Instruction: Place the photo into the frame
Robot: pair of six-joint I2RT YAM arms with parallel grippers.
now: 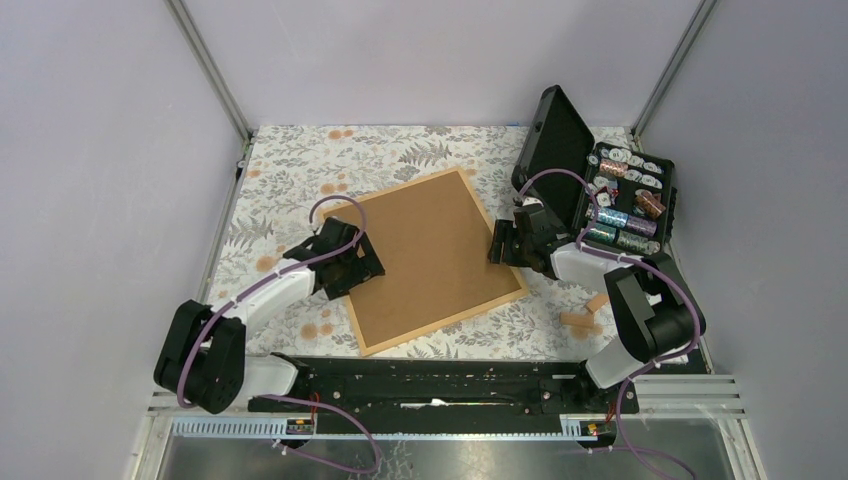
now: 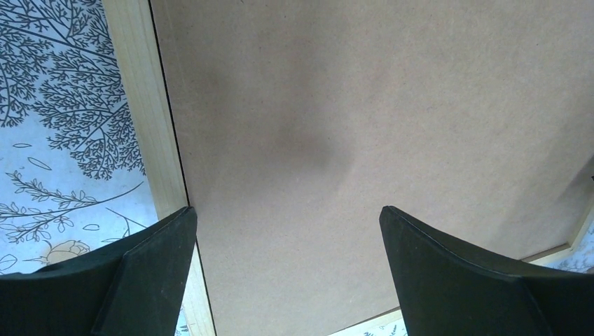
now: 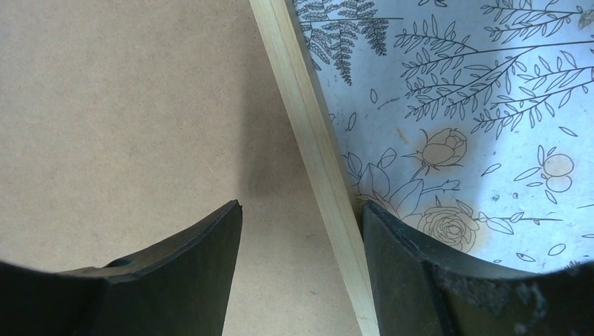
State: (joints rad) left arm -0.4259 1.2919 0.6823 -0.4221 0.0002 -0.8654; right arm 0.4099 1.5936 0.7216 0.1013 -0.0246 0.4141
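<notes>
Surface: floral tablecloth (image 1: 290,160); the frame (image 1: 445,321) lies flat on it, brown backing board (image 1: 430,255) uppermost.
Left gripper (image 2: 287,210): jaws wide apart above the frame's left rail and the board, probably to steady it.
Right gripper (image 3: 301,204): jaws parted, straddling the right rail, not clamping it.
Photo: not visible; whether it is under the board, cannot tell.

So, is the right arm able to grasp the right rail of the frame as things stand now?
Probably yes. The right fingers stand open astride the rail of the frame, one over the backing board, the other over the tablecloth, and nothing lies between them and the wood.
</notes>
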